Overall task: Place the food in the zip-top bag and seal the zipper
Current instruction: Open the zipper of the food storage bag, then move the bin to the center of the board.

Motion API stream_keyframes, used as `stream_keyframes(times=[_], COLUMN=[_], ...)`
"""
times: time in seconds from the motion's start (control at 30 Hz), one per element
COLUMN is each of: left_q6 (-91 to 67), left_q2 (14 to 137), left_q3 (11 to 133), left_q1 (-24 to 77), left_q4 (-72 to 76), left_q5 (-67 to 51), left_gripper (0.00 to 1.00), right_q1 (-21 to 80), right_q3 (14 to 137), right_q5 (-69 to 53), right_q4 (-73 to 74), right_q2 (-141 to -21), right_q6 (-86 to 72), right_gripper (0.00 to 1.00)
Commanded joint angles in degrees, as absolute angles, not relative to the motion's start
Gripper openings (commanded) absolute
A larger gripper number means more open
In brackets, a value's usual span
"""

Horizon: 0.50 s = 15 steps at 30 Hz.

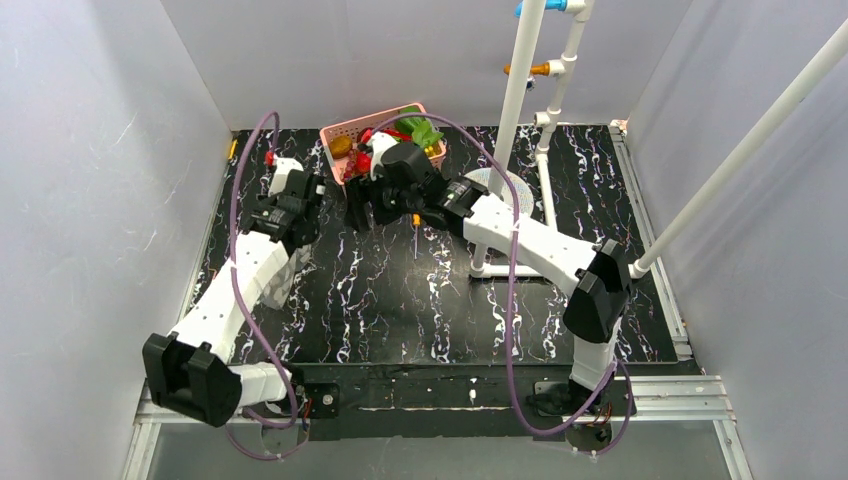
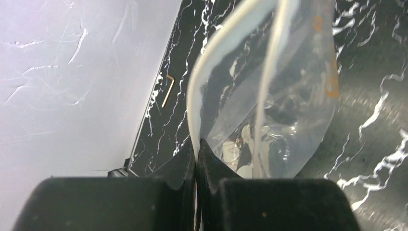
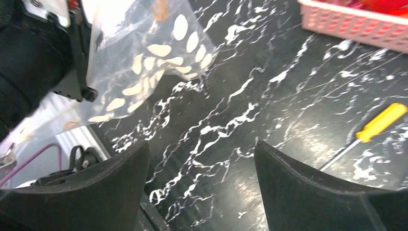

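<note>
While left gripper (image 2: 197, 147) pinches it, zip-top bag (image 2: 293, 96) stretches away — lengthwise.

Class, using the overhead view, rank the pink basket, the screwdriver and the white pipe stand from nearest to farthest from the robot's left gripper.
Measured from the left gripper:
1. Pink basket, just behind it and slightly to the right.
2. Screwdriver, mid-table, further right.
3. White pipe stand, farthest, on the right side.

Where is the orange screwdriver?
In the right wrist view, the orange screwdriver lies on the marbled table at the right, below the pink basket and beside the open right pincer.
</note>
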<state>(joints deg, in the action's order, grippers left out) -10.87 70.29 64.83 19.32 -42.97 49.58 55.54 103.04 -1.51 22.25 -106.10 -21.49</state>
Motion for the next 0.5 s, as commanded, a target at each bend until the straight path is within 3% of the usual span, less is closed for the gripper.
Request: stream_keyframes(times=[0.0, 0.23, 0.4, 0.47], left_q6=[-10.55, -12.68, -17.83, -19.76], left_q2=[74.06, 74.03, 67.83, 64.73], left_q3=[70.21, 68.21, 65.1, 63.3], left_q1=[14.99, 12.81, 12.83, 12.83], left_q4=[-38.31, -36.36, -36.9, -37.09], left_q5=[45.6, 35.57, 18.1, 16.66], left_gripper=[0.0, 0.0, 0.0, 0.0], right_q1=[50.78, 47.74, 48.27, 49.21], right_q3=[112.75, 123.28, 105.6, 100.66], right_q5=[3.7, 1.3, -10.62, -10.74], right_q4=[21.03, 28.06, 20.24, 17.7], right_q2=[-110.17, -118.21, -108.59, -105.66], right_q6=[-18.14, -16.81, -16.81, -16.81], right_gripper=[0.86, 0.86, 0.86, 0.86])
